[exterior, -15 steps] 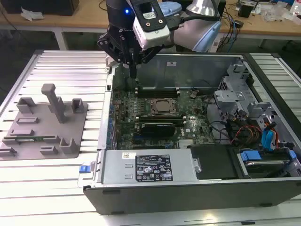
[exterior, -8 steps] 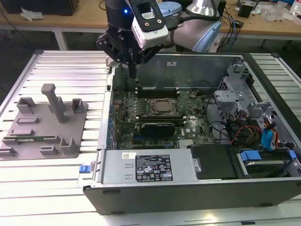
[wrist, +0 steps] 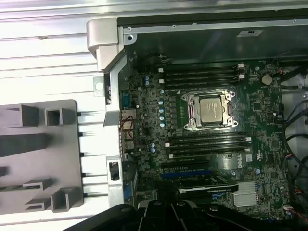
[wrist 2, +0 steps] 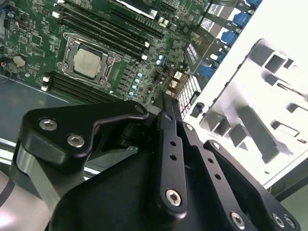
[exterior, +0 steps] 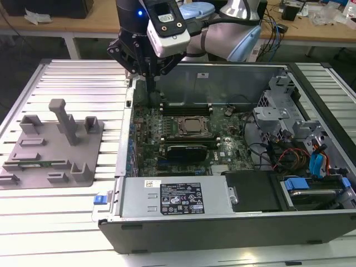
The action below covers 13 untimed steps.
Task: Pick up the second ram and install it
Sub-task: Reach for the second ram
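Ram stands on its long edge in a slot of the grey tray, outside the case, on the exterior view's left & towards the camera. Its long axis runs roughly along the tray's near edge, i.e. across that view. Not yet picked up.

Mid-scene: mobo w/ CPU in the open case, and dark RAM slots either side of the CPU. Can't tell what's seated in them.

Farthest back: gripper hangs over the case's far corner, on the tray side, tip pointing down at the mobo edge. In the second wrist view its fingers look drawn together, w/ nothing seen btwn them.

Key relation: the ram is well apart from the gripper, off towards the exterior view's left and nearer the camera, w/ the case wall btwn the two.
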### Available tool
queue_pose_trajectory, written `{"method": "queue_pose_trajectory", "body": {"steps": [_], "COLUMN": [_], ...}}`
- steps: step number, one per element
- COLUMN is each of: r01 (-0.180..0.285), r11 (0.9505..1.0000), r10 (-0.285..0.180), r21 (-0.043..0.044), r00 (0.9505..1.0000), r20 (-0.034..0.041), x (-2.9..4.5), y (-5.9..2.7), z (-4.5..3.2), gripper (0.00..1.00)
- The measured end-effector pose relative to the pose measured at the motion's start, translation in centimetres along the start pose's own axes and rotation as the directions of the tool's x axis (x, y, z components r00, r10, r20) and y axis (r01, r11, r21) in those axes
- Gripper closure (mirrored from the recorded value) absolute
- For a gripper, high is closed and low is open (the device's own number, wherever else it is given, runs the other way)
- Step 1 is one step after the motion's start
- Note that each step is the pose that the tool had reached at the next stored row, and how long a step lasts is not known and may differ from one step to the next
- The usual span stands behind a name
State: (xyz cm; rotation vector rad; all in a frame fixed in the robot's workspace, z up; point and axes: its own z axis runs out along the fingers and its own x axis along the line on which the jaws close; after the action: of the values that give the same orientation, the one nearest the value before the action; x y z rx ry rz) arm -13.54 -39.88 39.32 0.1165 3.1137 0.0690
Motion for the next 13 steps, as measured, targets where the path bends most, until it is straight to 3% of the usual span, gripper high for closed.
{"method": "queue_pose_trajectory", "body": {"steps": [13], "r01": [0.000], "r11": [1.0000], "r10": [0.000], "r21": [0.0001], "r00": [1.0000], "r20": [0.0000], "x": [1.46], "y": [-0.11], "z": [-0.04], "gripper": [0.92]}}
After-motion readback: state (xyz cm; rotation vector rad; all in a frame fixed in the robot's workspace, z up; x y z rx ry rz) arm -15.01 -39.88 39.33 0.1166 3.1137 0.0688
